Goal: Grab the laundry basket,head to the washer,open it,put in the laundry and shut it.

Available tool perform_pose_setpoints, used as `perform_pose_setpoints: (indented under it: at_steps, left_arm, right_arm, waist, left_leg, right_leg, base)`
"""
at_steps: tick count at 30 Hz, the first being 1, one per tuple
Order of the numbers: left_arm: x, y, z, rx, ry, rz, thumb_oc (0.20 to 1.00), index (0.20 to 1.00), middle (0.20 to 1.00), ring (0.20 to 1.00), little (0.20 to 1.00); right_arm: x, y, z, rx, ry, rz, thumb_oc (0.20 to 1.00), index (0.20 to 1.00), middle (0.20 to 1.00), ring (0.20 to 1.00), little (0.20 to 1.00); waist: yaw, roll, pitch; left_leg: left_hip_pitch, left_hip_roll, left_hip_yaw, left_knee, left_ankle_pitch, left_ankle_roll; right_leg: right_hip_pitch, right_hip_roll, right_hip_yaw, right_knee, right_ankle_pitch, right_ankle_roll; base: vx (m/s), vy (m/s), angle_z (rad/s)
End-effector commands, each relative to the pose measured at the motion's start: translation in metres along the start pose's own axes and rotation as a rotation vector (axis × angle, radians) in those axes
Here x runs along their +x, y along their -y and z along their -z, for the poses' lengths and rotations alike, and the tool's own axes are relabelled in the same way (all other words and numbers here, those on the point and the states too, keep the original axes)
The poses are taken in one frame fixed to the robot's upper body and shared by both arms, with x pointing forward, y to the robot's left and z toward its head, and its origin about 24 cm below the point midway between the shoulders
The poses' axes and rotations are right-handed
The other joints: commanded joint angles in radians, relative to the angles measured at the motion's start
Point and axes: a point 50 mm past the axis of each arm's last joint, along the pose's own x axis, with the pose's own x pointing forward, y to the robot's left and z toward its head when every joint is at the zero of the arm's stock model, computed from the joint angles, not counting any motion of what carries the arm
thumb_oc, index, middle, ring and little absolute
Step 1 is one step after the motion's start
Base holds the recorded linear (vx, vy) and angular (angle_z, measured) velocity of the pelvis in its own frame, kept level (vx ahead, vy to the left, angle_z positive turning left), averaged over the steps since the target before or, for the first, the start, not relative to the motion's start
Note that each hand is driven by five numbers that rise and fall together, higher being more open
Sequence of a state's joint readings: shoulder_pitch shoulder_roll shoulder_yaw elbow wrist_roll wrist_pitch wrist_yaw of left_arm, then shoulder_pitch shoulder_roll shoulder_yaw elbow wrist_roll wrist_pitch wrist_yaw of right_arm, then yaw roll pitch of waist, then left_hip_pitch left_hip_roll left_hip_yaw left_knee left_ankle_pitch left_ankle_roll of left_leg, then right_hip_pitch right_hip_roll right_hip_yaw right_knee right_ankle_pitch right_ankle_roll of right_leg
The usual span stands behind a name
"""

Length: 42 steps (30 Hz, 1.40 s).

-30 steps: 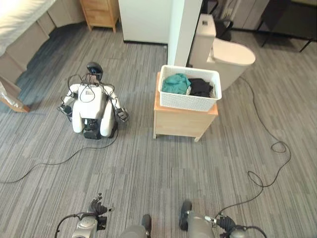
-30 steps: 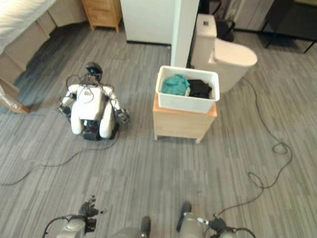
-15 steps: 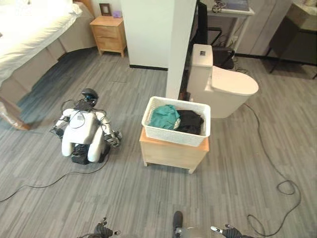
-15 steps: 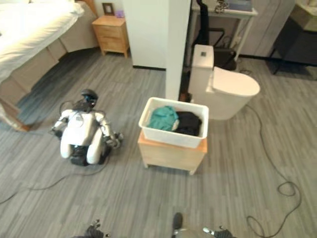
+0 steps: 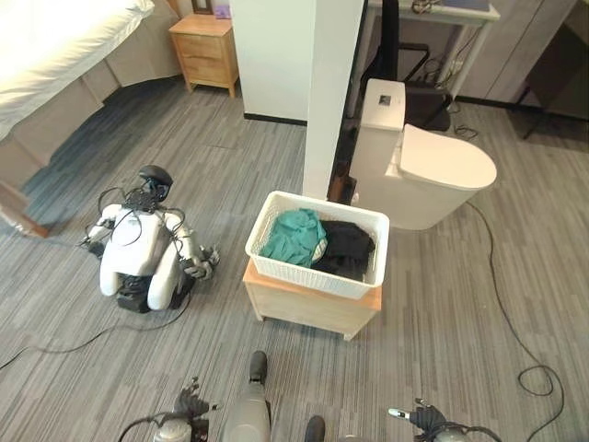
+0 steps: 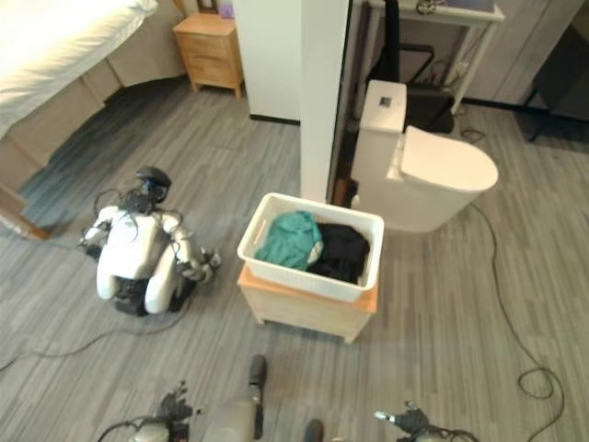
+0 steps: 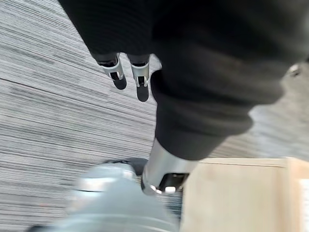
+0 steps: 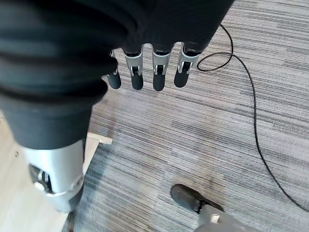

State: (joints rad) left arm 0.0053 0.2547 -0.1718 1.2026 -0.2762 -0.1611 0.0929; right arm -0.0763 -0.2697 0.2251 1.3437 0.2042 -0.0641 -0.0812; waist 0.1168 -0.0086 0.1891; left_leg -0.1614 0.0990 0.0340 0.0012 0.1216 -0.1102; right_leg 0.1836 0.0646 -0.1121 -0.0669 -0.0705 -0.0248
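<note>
The white laundry basket stands on a low wooden stand in the middle of the floor. It holds a teal garment and a black one. Both my hands hang low at the near edge, well short of the basket. My left hand is open, its fingers straight over bare floor with a corner of the stand beside them. My right hand is open too, its fingers straight above the floor.
A white robot sits on the floor left of the stand. A white pillar and a toilet stand just behind the basket. A wooden nightstand and a bed are at the far left.
The camera has moved: the whole scene has shifted, and the basket and stand now sit lower and nearer in view. Both hands stay low and empty.
</note>
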Motion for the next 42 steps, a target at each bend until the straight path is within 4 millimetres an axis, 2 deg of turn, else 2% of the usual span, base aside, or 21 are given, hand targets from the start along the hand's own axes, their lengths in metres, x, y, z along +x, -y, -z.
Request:
perform_pose_setpoints:
  at_steps: [1, 6, 8, 12, 13, 15, 16, 17, 18, 20, 21, 22, 25, 26, 28, 31, 34, 35, 36, 40, 42]
  left_arm:
    - [0.004, -0.014, -0.016, 0.021, 0.053, -0.037, 1.0, 1.0, 1.0, 1.0, 1.0]
    - [0.002, -0.038, -0.006, -0.099, -0.001, -0.204, 1.0, 1.0, 1.0, 1.0, 1.0]
    - [0.0, -0.045, 0.005, -0.139, -0.081, -0.266, 1.0, 1.0, 1.0, 1.0, 1.0]
    - [-0.011, -0.06, 0.042, -0.353, -0.256, -0.304, 1.0, 1.0, 1.0, 1.0, 1.0]
    - [-0.014, -0.076, 0.042, -0.403, -0.248, -0.337, 1.0, 1.0, 1.0, 1.0, 1.0]
    - [-0.014, -0.088, 0.035, -0.376, -0.216, -0.353, 1.0, 1.0, 1.0, 1.0, 1.0]
    - [-0.013, -0.1, 0.025, -0.353, -0.157, -0.367, 1.0, 1.0, 1.0, 1.0, 1.0]
    - [-0.015, -0.123, -0.017, -0.243, 0.058, -0.373, 1.0, 1.0, 1.0, 1.0, 1.0]
    - [-0.015, -0.123, -0.016, -0.242, 0.056, -0.374, 1.0, 1.0, 1.0, 1.0, 1.0]
    - [-0.032, -0.138, -0.06, -0.127, 0.284, -0.355, 1.0, 1.0, 1.0, 1.0, 1.0]
    - [-0.047, -0.139, -0.09, -0.022, 0.421, -0.311, 1.0, 1.0, 1.0, 1.0, 1.0]
    - [-0.047, -0.139, -0.09, -0.021, 0.42, -0.31, 1.0, 1.0, 1.0, 1.0, 1.0]
    - [-0.053, -0.131, -0.129, 0.023, 0.54, -0.251, 1.0, 1.0, 1.0, 1.0, 1.0]
    - [-0.053, -0.131, -0.129, 0.023, 0.54, -0.251, 1.0, 1.0, 1.0, 1.0, 1.0]
    - [-0.057, -0.116, -0.201, 0.089, 0.702, -0.206, 1.0, 1.0, 1.0, 1.0, 1.0]
    - [-0.061, -0.105, -0.235, 0.088, 0.772, -0.182, 1.0, 1.0, 1.0, 1.0, 1.0]
    - [-0.069, -0.091, -0.285, 0.097, 0.858, -0.156, 1.0, 1.0, 1.0, 1.0, 1.0]
    - [-0.078, -0.088, -0.314, 0.083, 0.9, -0.141, 1.0, 1.0, 1.0, 1.0, 1.0]
    - [-0.078, -0.088, -0.315, 0.083, 0.901, -0.141, 1.0, 1.0, 1.0, 1.0, 1.0]
    - [-0.112, -0.09, -0.38, 0.098, 0.999, -0.185, 1.0, 1.0, 1.0, 1.0, 1.0]
    - [-0.114, -0.097, -0.397, 0.093, 0.946, -0.238, 1.0, 1.0, 1.0, 1.0, 1.0]
  right_arm:
    - [-0.001, 0.007, 0.005, 0.165, -0.01, 0.037, 1.0, 1.0, 1.0, 1.0, 1.0]
    - [-0.001, 0.035, 0.007, 0.459, -0.021, 0.19, 1.0, 1.0, 1.0, 1.0, 1.0]
    - [-0.002, 0.041, 0.012, 0.506, -0.041, 0.225, 1.0, 1.0, 1.0, 1.0, 1.0]
    - [-0.012, 0.089, 0.035, 0.652, -0.121, 0.365, 1.0, 1.0, 1.0, 1.0, 1.0]
    - [-0.017, 0.112, 0.037, 0.677, -0.11, 0.419, 1.0, 1.0, 1.0, 1.0, 1.0]
    - [-0.02, 0.124, 0.034, 0.678, -0.084, 0.446, 1.0, 1.0, 1.0, 1.0, 1.0]
    - [-0.022, 0.133, 0.029, 0.666, -0.046, 0.456, 1.0, 1.0, 1.0, 1.0, 1.0]
    - [-0.025, 0.151, 0.006, 0.611, 0.083, 0.474, 1.0, 1.0, 1.0, 1.0, 1.0]
    - [-0.025, 0.151, 0.007, 0.61, 0.082, 0.474, 1.0, 1.0, 1.0, 1.0, 1.0]
    - [-0.037, 0.168, -0.03, 0.481, 0.277, 0.476, 1.0, 1.0, 1.0, 1.0, 1.0]
    - [-0.057, 0.179, -0.076, 0.377, 0.487, 0.473, 1.0, 1.0, 1.0, 1.0, 1.0]
    - [-0.057, 0.178, -0.076, 0.377, 0.486, 0.473, 1.0, 1.0, 1.0, 1.0, 1.0]
    - [-0.076, 0.177, -0.123, 0.305, 0.666, 0.442, 1.0, 1.0, 1.0, 1.0, 1.0]
    - [-0.076, 0.177, -0.123, 0.305, 0.666, 0.442, 1.0, 1.0, 1.0, 1.0, 1.0]
    - [-0.088, 0.16, -0.188, 0.219, 0.815, 0.342, 1.0, 1.0, 1.0, 1.0, 1.0]
    - [-0.096, 0.15, -0.219, 0.176, 0.874, 0.31, 1.0, 1.0, 1.0, 1.0, 1.0]
    - [-0.11, 0.144, -0.262, 0.139, 0.937, 0.292, 1.0, 1.0, 1.0, 1.0, 1.0]
    - [-0.119, 0.145, -0.285, 0.107, 0.95, 0.308, 1.0, 1.0, 1.0, 1.0, 1.0]
    - [-0.119, 0.146, -0.285, 0.108, 0.95, 0.308, 1.0, 1.0, 1.0, 1.0, 1.0]
    - [-0.139, 0.154, -0.325, 0.058, 0.942, 0.377, 1.0, 1.0, 1.0, 1.0, 1.0]
    - [-0.144, 0.156, -0.338, 0.034, 0.912, 0.403, 1.0, 1.0, 1.0, 1.0, 1.0]
  waist:
    - [0.003, -0.004, -0.017]
    - [-0.033, 0.04, -0.026]
    - [-0.053, 0.017, -0.032]
    - [-0.062, 0.012, -0.087]
    - [-0.061, 0.017, -0.101]
    - [-0.063, 0.021, -0.105]
    - [-0.062, 0.024, -0.106]
    - [-0.056, 0.028, -0.102]
    - [-0.057, 0.027, -0.105]
    - [-0.053, 0.027, -0.099]
    - [-0.051, 0.025, -0.084]
    - [-0.051, 0.025, -0.086]
    - [-0.051, 0.025, -0.067]
    - [-0.051, 0.025, -0.066]
    - [-0.043, 0.013, -0.003]
    - [-0.037, 0.007, 0.043]
    - [-0.028, 0.0, 0.119]
    - [-0.023, 0.002, 0.156]
    - [-0.023, 0.002, 0.156]
    - [-0.021, 0.015, 0.216]
    - [-0.02, 0.019, 0.24]
  left_leg:
    - [-0.011, -0.034, 0.012, 0.083, -0.034, 0.081]
    - [0.07, -0.01, 0.052, 0.034, -0.085, 0.081]
    - [0.095, -0.032, 0.066, 0.025, -0.097, 0.08]
    - [0.147, -0.029, 0.096, -0.031, -0.094, 0.066]
    - [0.149, -0.023, 0.09, -0.046, -0.084, 0.059]
    - [0.153, -0.019, 0.083, -0.058, -0.078, 0.054]
    - [0.154, -0.016, 0.076, -0.064, -0.073, 0.051]
    - [0.162, -0.01, 0.071, -0.073, -0.071, 0.047]
    - [0.159, -0.01, 0.07, -0.074, -0.067, 0.048]
    - [0.155, -0.003, 0.066, -0.078, -0.065, 0.046]
    - [0.148, 0.001, 0.06, -0.079, -0.067, 0.046]
    - [0.145, 0.001, 0.059, -0.08, -0.062, 0.046]
    - [0.122, 0.007, 0.049, -0.081, -0.056, 0.047]
    - [0.121, 0.007, 0.049, -0.081, -0.055, 0.047]
    - [0.06, 0.012, 0.033, -0.077, -0.033, 0.045]
    - [0.02, 0.013, 0.022, -0.072, -0.02, 0.045]
    - [-0.05, 0.014, 0.009, -0.04, -0.003, 0.042]
    - [-0.082, 0.012, 0.001, -0.022, 0.005, 0.041]
    - [-0.082, 0.012, 0.001, -0.021, 0.005, 0.041]
    - [-0.135, 0.009, -0.006, -0.005, 0.024, 0.034]
    - [-0.143, 0.009, -0.005, -0.006, 0.031, 0.03]
  right_leg:
    - [-0.153, -0.128, -0.029, 0.374, -0.038, 0.139]
    - [-0.26, -0.265, -0.114, 0.245, 0.034, 0.16]
    - [-0.213, -0.272, -0.09, 0.15, 0.058, 0.169]
    - [-0.162, -0.265, -0.103, 0.086, 0.089, 0.19]
    - [-0.148, -0.259, -0.117, 0.073, 0.09, 0.191]
    - [-0.139, -0.254, -0.124, 0.066, 0.087, 0.189]
    - [-0.134, -0.25, -0.128, 0.061, 0.084, 0.187]
    - [-0.124, -0.243, -0.137, 0.058, 0.076, 0.186]
    - [-0.126, -0.243, -0.137, 0.056, 0.08, 0.185]
    - [-0.123, -0.236, -0.144, 0.057, 0.073, 0.182]
    - [-0.128, -0.23, -0.148, 0.06, 0.064, 0.18]
    - [-0.131, -0.23, -0.148, 0.059, 0.067, 0.18]
    - [-0.151, -0.225, -0.149, 0.065, 0.065, 0.175]
    - [-0.151, -0.225, -0.149, 0.066, 0.064, 0.175]
    - [-0.201, -0.223, -0.155, 0.079, 0.072, 0.173]
    - [-0.237, -0.221, -0.156, 0.091, 0.077, 0.169]
    - [-0.297, -0.221, -0.157, 0.118, 0.085, 0.164]
    - [-0.32, -0.224, -0.162, 0.127, 0.092, 0.162]
    - [-0.32, -0.224, -0.163, 0.127, 0.092, 0.162]
    - [-0.364, -0.228, -0.168, 0.135, 0.11, 0.164]
    - [-0.373, -0.229, -0.168, 0.133, 0.118, 0.166]
  base:
    - [0.14, 0.177, -0.84]
    - [0.1, 0.019, -0.47]
    - [0.15, -0.004, -0.02]
    - [0.17, -0.014, -0.19]
    - [0.12, -0.02, -0.14]
    - [0.07, -0.014, 0.15]
    - [0.08, -0.016, 0.18]
    - [0.04, -0.007, 0.1]
    - [0.03, -0.005, 0.09]
    - [0.01, -0.021, 0.16]
    - [-0.01, -0.022, 0.23]
    - [-0.03, -0.016, 0.15]
    - [-0.04, 0.0, 0.04]
    - [-0.12, -0.004, 0.08]
    - [-0.22, -0.032, 0.07]
    - [-0.18, -0.038, 0.17]
    - [-0.21, -0.03, 0.16]
    - [-0.13, -0.008, 0.19]
    - [-0.12, 0.003, 0.2]
    - [-0.08, 0.018, 0.07]
    - [-0.06, 0.014, 0.17]
